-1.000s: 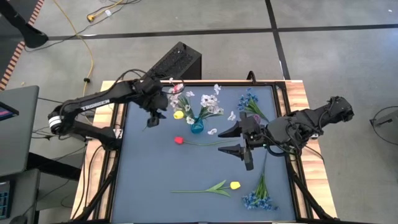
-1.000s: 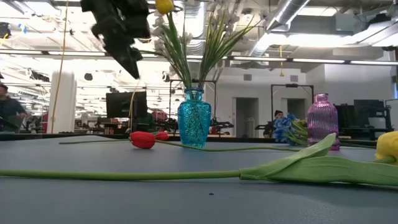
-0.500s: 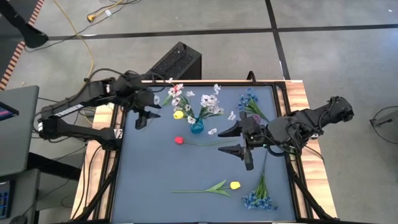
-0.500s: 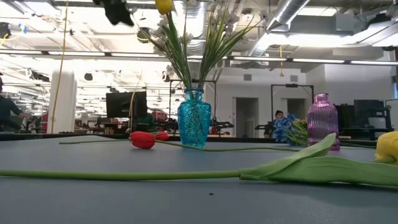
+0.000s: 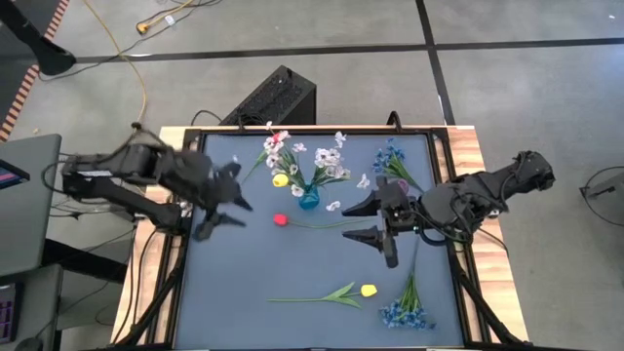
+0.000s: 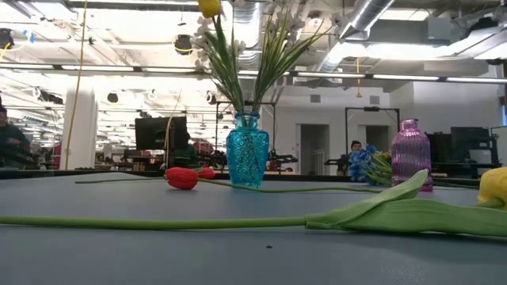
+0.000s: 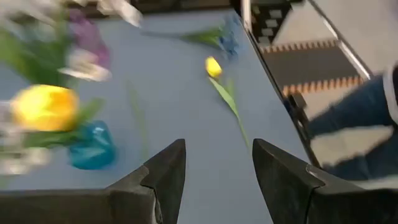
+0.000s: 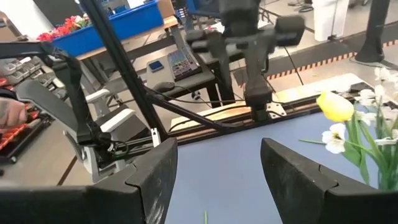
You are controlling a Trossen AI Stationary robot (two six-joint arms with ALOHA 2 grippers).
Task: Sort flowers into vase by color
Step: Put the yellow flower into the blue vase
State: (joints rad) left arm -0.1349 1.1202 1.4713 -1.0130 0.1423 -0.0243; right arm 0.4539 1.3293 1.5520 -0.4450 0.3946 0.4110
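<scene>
A blue vase (image 5: 309, 198) (image 6: 247, 150) stands at the far middle of the table and holds a yellow tulip (image 5: 280, 180) (image 7: 43, 107) and white sprays (image 5: 331, 161). A red tulip (image 5: 281, 220) lies beside it, its stem running right. Another yellow tulip (image 5: 368, 290) and a blue spray (image 5: 405, 310) lie nearer the front. A purple vase (image 6: 410, 154) stands beside blue blossoms (image 5: 393, 161). My left gripper (image 5: 226, 207) (image 7: 217, 168) hangs open and empty over the table's left part. My right gripper (image 5: 353, 222) (image 8: 217, 180) is open, high above the red tulip's stem end.
A black box (image 5: 283, 97) sits on the floor beyond the far edge. Black rails (image 5: 473, 166) frame the blue mat. People and desks show in the room behind, and a person's hand (image 8: 9, 115) is off to the side. Bare mat lies at the near left.
My left gripper has drawn away from the flowers in the blue vase. It has risen out of the low view, swung toward the table's near edge and turned, staying open and empty. The flowers have kept their places.
</scene>
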